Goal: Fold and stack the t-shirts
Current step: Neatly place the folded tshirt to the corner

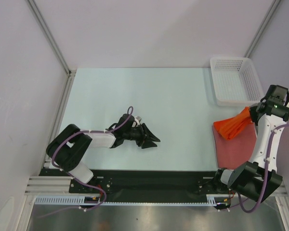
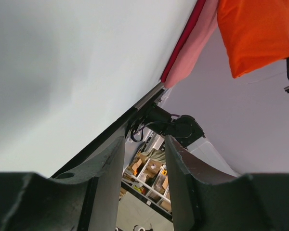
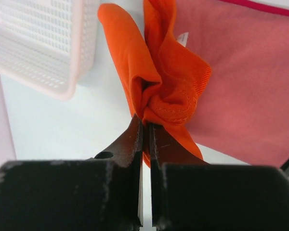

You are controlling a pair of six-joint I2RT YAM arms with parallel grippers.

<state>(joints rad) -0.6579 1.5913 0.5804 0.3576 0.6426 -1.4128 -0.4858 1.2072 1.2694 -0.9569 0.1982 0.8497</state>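
Setting: a pale blue-white flat desk (image 1: 149, 101) seen from above, with my two arms bolted at its near edge.

Right claw: my right claw (image 3: 145, 122) is on the right side of the desk. Its two dark fingers are pinched almost together on a fold of a bright orange cloth t-shirt (image 3: 159, 82). It is gripping that shirt.

Orange shirt: it is bunched and crumpled, not flat. In the top view it trails from my right claw (image 1: 253, 114) toward the left as a loose orange wedge (image 1: 233, 125). It sits over the far edge of the other shirt. A small white tag shows near its hem in my right wrist view. I cannot tell whether its free end touches the desk.

Second shirt: a dull brick-red plain cloth t-shirt (image 1: 236, 149) lies folded flat on the near right part of the desk, just beside my right arm. Its right edge is hidden behind that arm.

Basket: a white plastic lattice basket (image 1: 231, 102) stands at the far right corner, near the orange shirt but apart from it.

Left claw: my left claw (image 1: 151, 139) lies low over the middle of the desk, pointing right, well apart from both shirts. Its fingers (image 2: 113, 159) stand apart with nothing between them, so it is open.
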